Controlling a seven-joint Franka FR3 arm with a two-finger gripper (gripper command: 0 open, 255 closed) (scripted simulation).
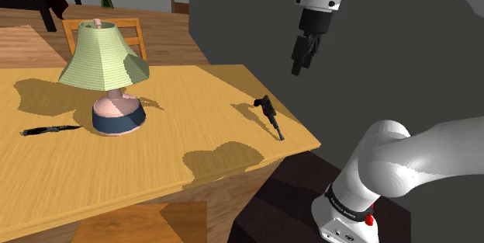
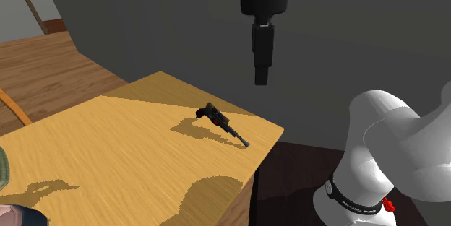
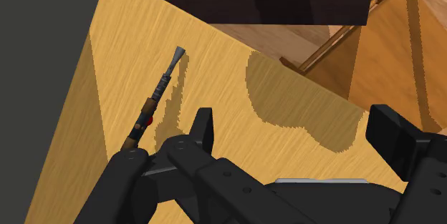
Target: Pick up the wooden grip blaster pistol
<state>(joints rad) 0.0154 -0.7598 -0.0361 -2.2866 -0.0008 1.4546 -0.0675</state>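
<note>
The blaster pistol is a slim dark gun with a long barrel, lying flat near the corner of the wooden table at the shoulder view's right. In the second exterior view the pistol shows a small red mark by its grip. My black gripper hangs high above that table corner, well clear of the gun, and points down. Seen from the wrist, the gripper is open with nothing between its fingers, and the pistol lies off to one side of one finger.
A lamp with a pale green shade stands on the table's left part in the shoulder view, with a thin black object lying beside it. A wooden chair stands behind the table. A dark grey wall rises behind the pistol's corner.
</note>
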